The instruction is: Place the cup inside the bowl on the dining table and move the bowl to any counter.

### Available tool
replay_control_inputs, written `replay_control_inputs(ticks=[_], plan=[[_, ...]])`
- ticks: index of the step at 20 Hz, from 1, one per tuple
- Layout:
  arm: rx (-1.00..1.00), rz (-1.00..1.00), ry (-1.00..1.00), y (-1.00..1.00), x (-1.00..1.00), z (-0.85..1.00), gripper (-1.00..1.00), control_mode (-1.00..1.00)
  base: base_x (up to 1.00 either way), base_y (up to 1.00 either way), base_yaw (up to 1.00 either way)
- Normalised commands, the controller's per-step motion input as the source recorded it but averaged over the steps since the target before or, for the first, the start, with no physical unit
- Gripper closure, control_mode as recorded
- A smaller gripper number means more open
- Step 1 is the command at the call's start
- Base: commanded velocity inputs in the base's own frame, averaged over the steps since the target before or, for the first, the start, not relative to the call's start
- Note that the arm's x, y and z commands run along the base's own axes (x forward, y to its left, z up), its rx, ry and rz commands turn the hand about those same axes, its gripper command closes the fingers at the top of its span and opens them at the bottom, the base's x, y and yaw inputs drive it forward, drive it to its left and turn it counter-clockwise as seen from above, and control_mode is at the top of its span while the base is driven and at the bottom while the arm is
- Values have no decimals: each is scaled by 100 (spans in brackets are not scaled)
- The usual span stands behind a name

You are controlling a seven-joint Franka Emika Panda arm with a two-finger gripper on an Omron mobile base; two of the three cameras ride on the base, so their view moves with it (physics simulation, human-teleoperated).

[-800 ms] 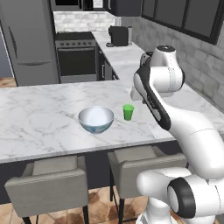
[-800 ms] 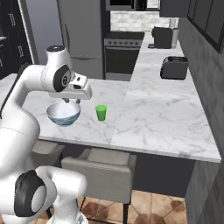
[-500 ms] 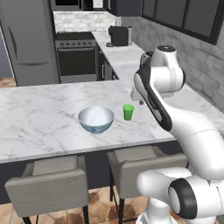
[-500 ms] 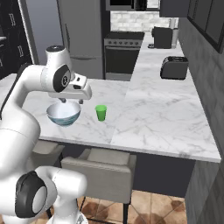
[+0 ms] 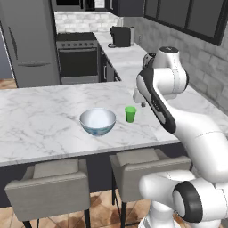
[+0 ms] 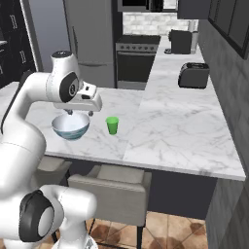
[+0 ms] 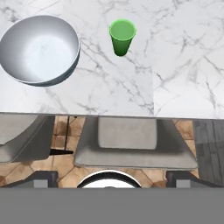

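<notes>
The small green cup (image 5: 130,114) (image 6: 112,125) (image 7: 122,36) stands upright on the marble dining table (image 5: 40,120) (image 6: 170,136) (image 7: 183,65). The wide bowl (image 5: 97,121) (image 6: 71,126) (image 7: 39,49), white inside and pale blue outside, sits a short way from the cup and is empty. My gripper (image 5: 143,105) (image 6: 80,113) hangs open above the table, higher than both and holding nothing. In the left base view it is just right of the cup. In the right base view it is above the bowl's far rim.
Padded grey chairs (image 5: 46,187) (image 5: 138,171) (image 6: 109,187) (image 7: 131,142) are tucked under the table's near edge. A marble counter (image 5: 129,62) runs behind, with a black toaster (image 6: 193,75) and a dark appliance (image 5: 121,36). A stove (image 5: 79,58) and fridge (image 5: 29,40) stand at the back.
</notes>
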Motion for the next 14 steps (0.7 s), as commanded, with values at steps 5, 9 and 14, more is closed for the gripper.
replay_control_inputs(ticks=[5,9,14], plan=[[0,0,8,-6,57,-3,-100,-100,0,0,0],[0,0,1,-13,63,-9,-100,-100,0,0,0],[2,0,0,-9,43,0,-100,-100,0,0,0]])
